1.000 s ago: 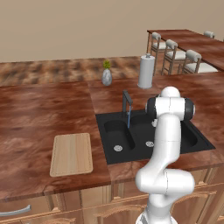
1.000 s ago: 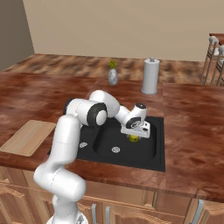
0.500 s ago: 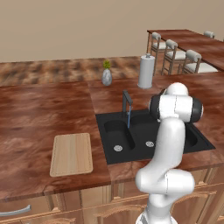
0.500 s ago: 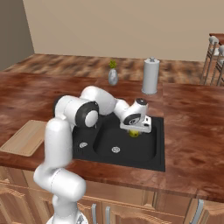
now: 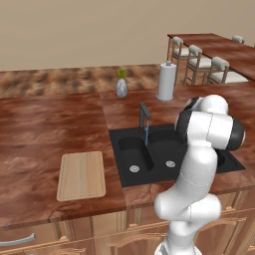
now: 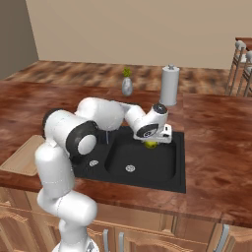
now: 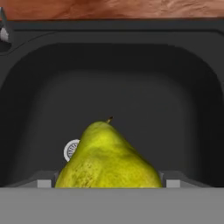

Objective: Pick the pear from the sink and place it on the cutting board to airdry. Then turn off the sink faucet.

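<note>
Over the black double-basin sink [image 6: 147, 162] in the brown stone counter, my gripper [image 6: 152, 143] is closed on the yellow-green pear [image 7: 107, 159], held above its wide basin near the back wall.

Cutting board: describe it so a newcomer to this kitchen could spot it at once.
Start at the black double-basin sink set in the reddish-brown counter. The cutting board lies flat on that counter beside the narrow basin, near the front edge. It is the pale tan wooden rectangle with rounded corners, nothing on it.
</note>
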Robot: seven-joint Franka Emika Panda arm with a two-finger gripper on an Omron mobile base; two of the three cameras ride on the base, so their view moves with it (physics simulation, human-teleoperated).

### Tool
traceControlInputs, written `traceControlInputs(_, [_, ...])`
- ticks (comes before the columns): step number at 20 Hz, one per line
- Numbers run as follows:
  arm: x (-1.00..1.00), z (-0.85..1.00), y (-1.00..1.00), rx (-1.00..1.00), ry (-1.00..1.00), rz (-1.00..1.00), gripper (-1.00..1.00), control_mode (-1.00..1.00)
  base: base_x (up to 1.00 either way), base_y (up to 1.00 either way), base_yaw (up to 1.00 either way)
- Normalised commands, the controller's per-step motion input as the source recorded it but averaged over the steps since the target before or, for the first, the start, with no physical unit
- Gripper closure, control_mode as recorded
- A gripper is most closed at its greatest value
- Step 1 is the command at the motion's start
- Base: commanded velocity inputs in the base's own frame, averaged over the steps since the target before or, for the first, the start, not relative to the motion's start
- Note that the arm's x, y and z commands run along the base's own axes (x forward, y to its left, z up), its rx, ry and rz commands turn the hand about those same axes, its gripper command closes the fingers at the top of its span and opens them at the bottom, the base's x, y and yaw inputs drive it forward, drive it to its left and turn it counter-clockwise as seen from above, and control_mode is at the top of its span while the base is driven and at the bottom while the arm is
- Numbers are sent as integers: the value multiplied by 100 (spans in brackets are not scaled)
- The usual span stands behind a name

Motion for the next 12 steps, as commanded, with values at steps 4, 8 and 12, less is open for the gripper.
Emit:
traceControlInputs(4, [-60,59,0,0,-16,2,100,-100,0,0,0])
traceControlInputs(8, [-66,54,0,0,-15,0,100,-100,0,0,0])
traceControlInputs(12, [-57,47,15,-2,-10,0,100,-100,0,0,0])
